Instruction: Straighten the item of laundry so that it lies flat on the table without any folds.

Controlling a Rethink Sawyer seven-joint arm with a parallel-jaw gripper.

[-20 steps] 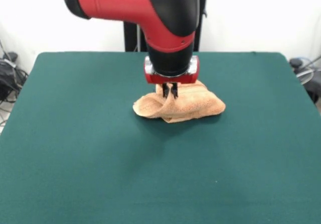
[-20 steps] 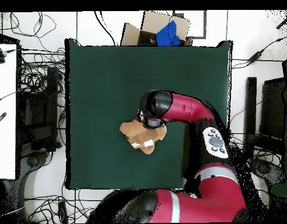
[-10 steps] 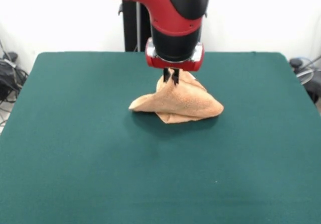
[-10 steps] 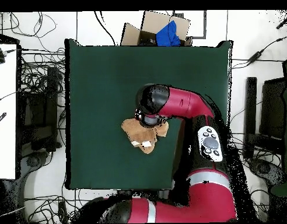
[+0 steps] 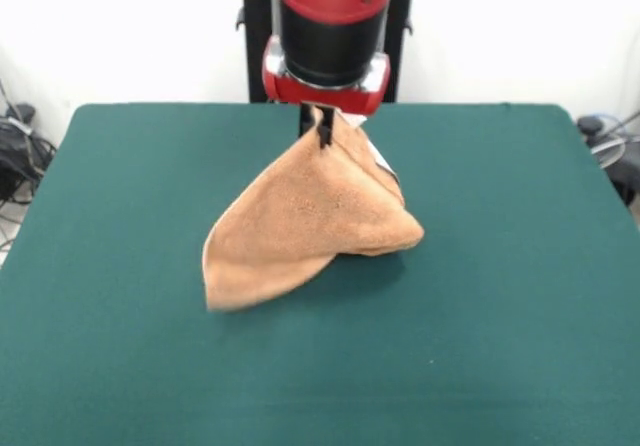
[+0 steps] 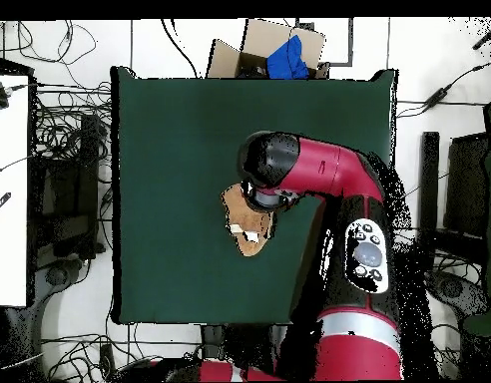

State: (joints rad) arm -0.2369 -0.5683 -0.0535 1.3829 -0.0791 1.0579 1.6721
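Over the middle of the large dark green cloth-topped table (image 5: 120, 366) the red and black arm's gripper (image 5: 318, 126) is pinched tight on one edge of the small orange-tan terry hand towel (image 5: 300, 221), which hangs from it as a draped cone, its lower folds apparently brushing the cloth top. By my judgement flattening has only begun: the towel must be spread and laid down. Nothing else lies on the table; a cardboard box (image 6: 274, 45) sits beyond one edge.

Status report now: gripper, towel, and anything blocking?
Gripper shut on towel, holding one corner high. Towel hangs draped, not flat. Table shows no obstruction.
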